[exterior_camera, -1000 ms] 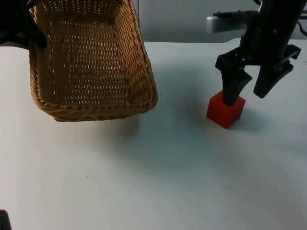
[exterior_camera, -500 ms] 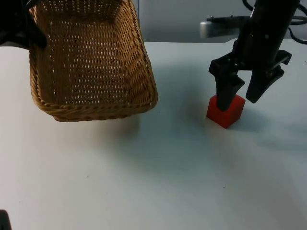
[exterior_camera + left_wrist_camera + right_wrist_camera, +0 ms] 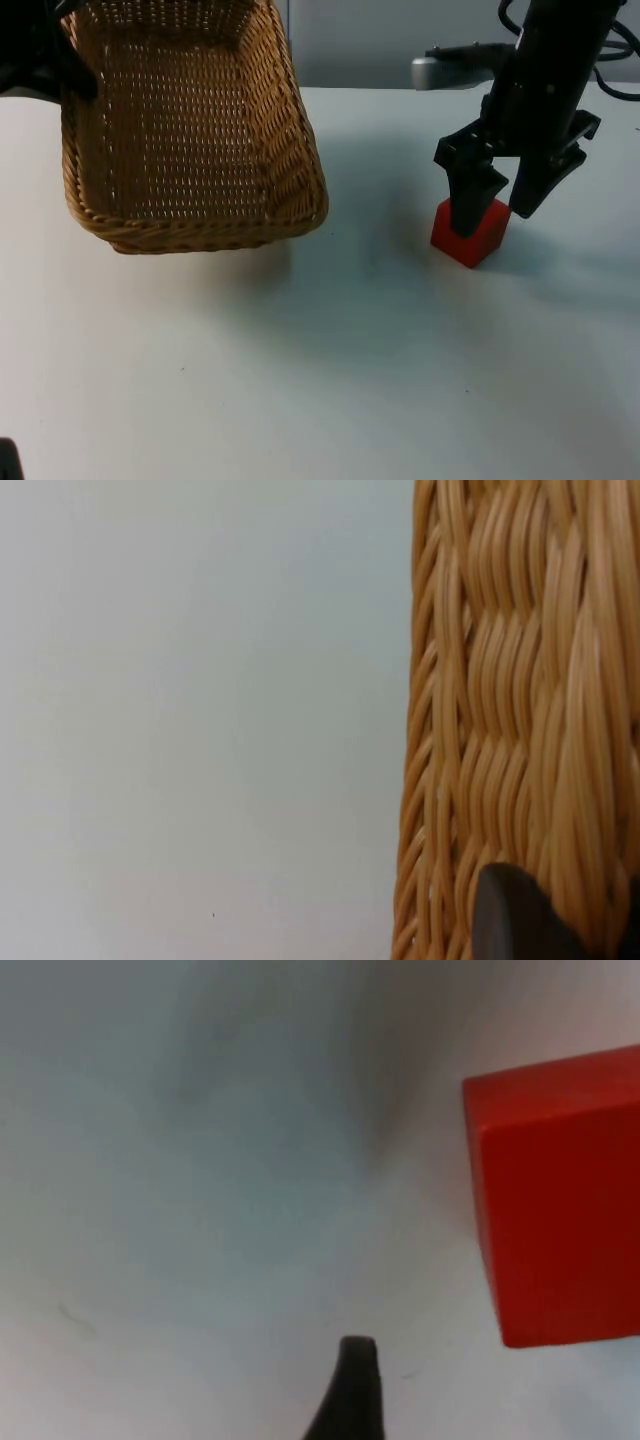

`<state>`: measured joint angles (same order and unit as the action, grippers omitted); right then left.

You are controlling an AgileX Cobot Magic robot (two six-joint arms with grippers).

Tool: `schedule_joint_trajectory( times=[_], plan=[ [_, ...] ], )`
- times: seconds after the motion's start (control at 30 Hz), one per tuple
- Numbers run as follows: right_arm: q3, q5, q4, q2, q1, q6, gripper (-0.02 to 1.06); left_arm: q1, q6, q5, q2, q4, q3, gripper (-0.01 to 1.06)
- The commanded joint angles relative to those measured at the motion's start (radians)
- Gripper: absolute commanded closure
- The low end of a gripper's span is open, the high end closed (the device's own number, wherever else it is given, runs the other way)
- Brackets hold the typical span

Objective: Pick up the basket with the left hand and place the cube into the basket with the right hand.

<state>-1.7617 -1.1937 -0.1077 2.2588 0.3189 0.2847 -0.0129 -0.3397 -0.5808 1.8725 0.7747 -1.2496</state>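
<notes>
- Cube (image 3: 470, 232), red, sits on the white table (image 3: 330, 380) directly under the right gripper (image 3: 496, 205); one black finger crosses in front of its near face, the other hangs just past its far side.
- Right gripper's fingers are spread apart and not clamping the cube; in the right wrist view the cube (image 3: 555, 1200) lies beside a single fingertip (image 3: 352, 1385), with bare table between them.
- Basket (image 3: 185, 130), woven wicker, is tilted and lifted off the table, well apart from the cube.
- Left gripper (image 3: 45, 50) grasps the basket's left rim; in the left wrist view the weave (image 3: 520, 710) runs right against the fingertip (image 3: 515, 920).
</notes>
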Motion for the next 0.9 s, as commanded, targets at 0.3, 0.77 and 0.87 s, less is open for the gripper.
schedule_joint_trajectory(
  times=[0.3, 0.77, 0.87],
  plan=[
    [-0.009, 0.011, 0.075, 0.001, 0.003, 0.009, 0.30, 0.001, 0.003, 0.010, -0.016, 0.027, -0.010, 1.05],
    [-0.017, 0.158, 0.059, 0.001, 0.058, 0.040, 0.30, 0.001, 0.003, 0.010, -0.016, 0.027, -0.010, 1.05],
    [-0.020, 0.187, 0.054, 0.001, 0.067, 0.040, 0.30, 0.001, 0.003, 0.010, -0.016, 0.027, -0.010, 1.05]
  ],
)
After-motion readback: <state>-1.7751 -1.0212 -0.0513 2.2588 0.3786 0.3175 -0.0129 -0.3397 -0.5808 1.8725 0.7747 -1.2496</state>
